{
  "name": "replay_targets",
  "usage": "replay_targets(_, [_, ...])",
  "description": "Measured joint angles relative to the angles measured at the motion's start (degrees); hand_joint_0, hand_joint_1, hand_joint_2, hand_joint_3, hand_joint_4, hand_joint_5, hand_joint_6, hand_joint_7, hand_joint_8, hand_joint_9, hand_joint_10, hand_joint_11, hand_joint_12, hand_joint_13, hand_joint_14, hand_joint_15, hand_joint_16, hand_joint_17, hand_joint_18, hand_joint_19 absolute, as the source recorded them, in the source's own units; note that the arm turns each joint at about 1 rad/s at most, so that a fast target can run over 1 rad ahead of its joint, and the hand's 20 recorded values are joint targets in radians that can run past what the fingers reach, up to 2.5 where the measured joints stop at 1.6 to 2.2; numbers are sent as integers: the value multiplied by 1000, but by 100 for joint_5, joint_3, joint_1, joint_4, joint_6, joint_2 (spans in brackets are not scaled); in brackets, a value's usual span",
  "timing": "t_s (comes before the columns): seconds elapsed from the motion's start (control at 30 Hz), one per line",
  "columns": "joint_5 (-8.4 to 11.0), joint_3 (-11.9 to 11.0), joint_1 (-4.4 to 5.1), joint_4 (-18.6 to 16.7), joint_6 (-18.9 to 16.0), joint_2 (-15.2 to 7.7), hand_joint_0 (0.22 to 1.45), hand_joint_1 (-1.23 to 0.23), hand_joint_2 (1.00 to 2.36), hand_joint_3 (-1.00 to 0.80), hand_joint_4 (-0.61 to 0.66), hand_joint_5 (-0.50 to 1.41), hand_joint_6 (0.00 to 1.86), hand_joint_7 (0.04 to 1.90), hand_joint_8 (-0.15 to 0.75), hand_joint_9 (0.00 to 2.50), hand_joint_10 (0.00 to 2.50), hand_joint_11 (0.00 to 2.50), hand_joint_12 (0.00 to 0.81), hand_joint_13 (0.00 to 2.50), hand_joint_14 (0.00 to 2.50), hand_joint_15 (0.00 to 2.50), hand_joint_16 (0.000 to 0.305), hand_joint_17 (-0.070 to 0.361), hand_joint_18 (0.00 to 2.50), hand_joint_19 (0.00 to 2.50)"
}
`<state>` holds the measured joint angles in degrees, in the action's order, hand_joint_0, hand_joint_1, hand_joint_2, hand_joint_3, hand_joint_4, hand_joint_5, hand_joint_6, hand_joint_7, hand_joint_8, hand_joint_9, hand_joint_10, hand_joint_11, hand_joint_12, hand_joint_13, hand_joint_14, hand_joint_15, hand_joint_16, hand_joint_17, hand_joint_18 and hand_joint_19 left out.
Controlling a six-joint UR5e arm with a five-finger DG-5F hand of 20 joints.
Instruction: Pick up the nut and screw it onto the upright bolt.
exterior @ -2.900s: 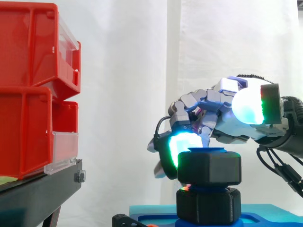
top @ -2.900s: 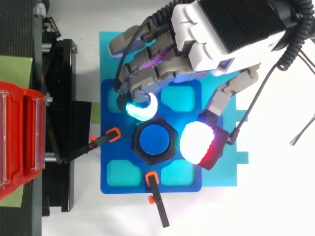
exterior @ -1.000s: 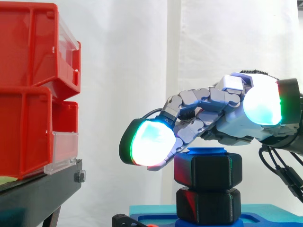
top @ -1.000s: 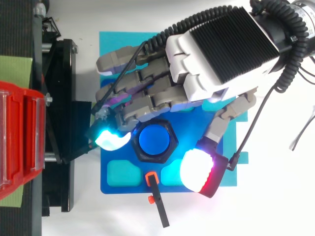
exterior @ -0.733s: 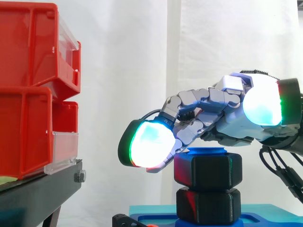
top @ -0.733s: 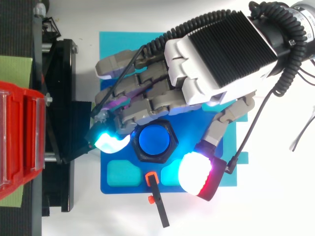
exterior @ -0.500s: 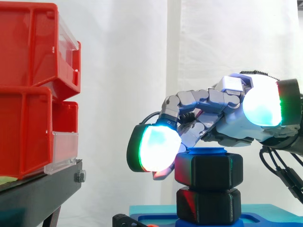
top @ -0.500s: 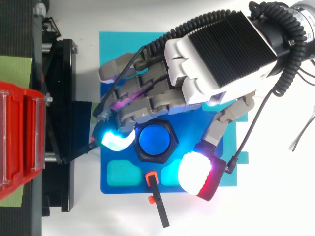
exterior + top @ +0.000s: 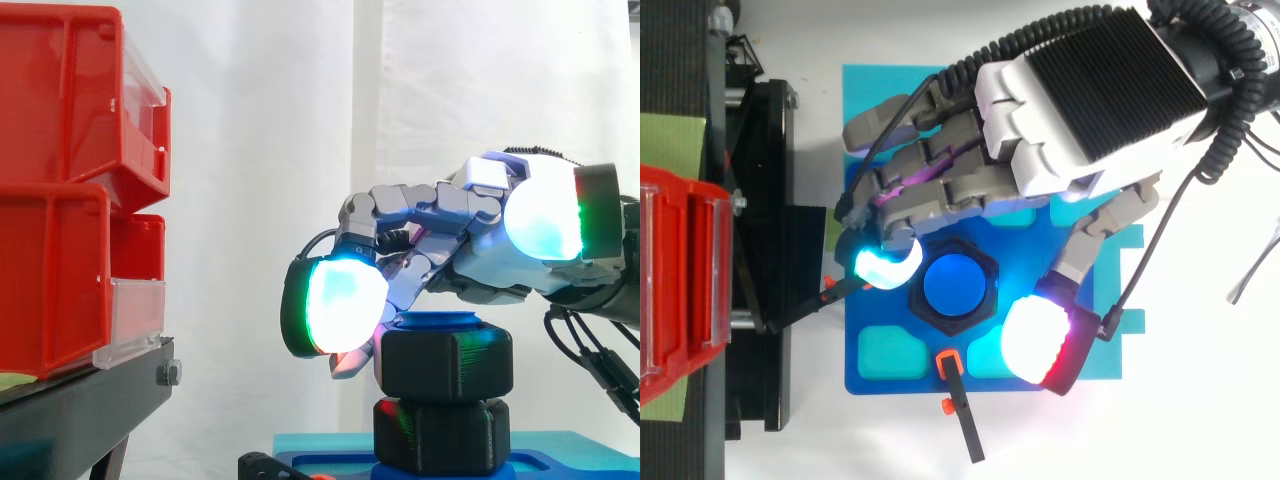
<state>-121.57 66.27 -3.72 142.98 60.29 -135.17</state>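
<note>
Side view, stacked red plastic bins [image 9: 60, 250] on black metal stand [image 9: 80, 410] at left, blue moulded tray [image 9: 900, 384] below, robot hand [image 9: 1090, 90] arched over black hexagonal nut [image 9: 448, 365], grip impossible to tell, nut seated at top of upright blue bolt [image 9: 955, 285], above black hexagonal base [image 9: 440, 435].

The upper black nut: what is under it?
A second black hex block, standing on the blue tray. The bolt's blue tip shows above the nut; its shaft is covered.

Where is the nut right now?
Side view, lower right: the black nut sits on the blue bolt, above a second black hex piece on the blue base, directly beneath the hand.
</note>
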Motion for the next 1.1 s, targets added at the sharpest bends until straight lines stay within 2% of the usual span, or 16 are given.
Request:
replay_targets(0.03, [-1, 0, -5, -7, 0, 0, 486, -276, 1000, -500, 179, -62, 681, 1261, 307, 836, 0, 0, 281, 693, 0, 0, 26, 59, 450, 0])
replay_targets(0.13, [-10, 0, -31, -34, 0, 0, 490, -287, 1000, -500, 179, -48, 700, 1259, 305, 885, 0, 0, 277, 717, 0, 0, 26, 58, 474, 0])
replay_targets(0.33, [-47, 5, -117, -69, 77, 0, 504, -318, 1000, -500, 111, -9, 781, 1090, 262, 1160, 1, 0, 238, 928, 0, 0, 22, 48, 662, 0])
replay_targets(0.43, [-103, 6, -180, -110, 114, 0, 510, -335, 1000, -500, 82, 4, 803, 1027, 242, 1367, 1, 81, 211, 1062, 0, 37, 19, 43, 832, 0])
replay_targets(0.7, [-221, 8, -294, -146, 131, 0, 506, -357, 1000, -500, 82, 22, 795, 1005, 184, 1659, 11, 281, 181, 1268, 4, 110, 17, 38, 1039, 5])
replay_targets(0.87, [-253, 8, -328, -168, 132, 0, 497, -325, 1000, -500, 81, 18, 795, 1035, 210, 1672, 10, 327, 196, 1266, 4, 104, 18, 41, 1033, 0])
replay_targets(0.9, [-256, 8, -332, -177, 132, 0, 494, -310, 1000, -500, 83, 12, 791, 1035, 228, 1631, 10, 326, 202, 1192, 5, 82, 19, 42, 985, 0])
replay_targets(0.97, [-259, 9, -337, -203, 132, 0, 492, -300, 1000, -500, 110, 6, 698, 1195, 264, 1539, 10, 307, 230, 1112, 1, 70, 21, 47, 877, 0])
replay_targets(1.0, [-260, 9, -339, -216, 132, 0, 489, -291, 1000, -500, 165, 4, 581, 1424, 281, 1468, 8, 284, 254, 1040, 4, 56, 23, 52, 814, 0])
replay_targets(1.03, [-262, 9, -340, -226, 132, 0, 486, -282, 1000, -500, 194, -4, 502, 1517, 295, 1379, 10, 268, 269, 978, 2, 43, 24, 55, 769, 0])
replay_targets(1.1, [-269, 9, -342, -253, 132, 0, 483, -279, 1000, -500, 210, -34, 503, 1393, 294, 1309, 7, 237, 279, 948, 1, 42, 26, 59, 733, 0])
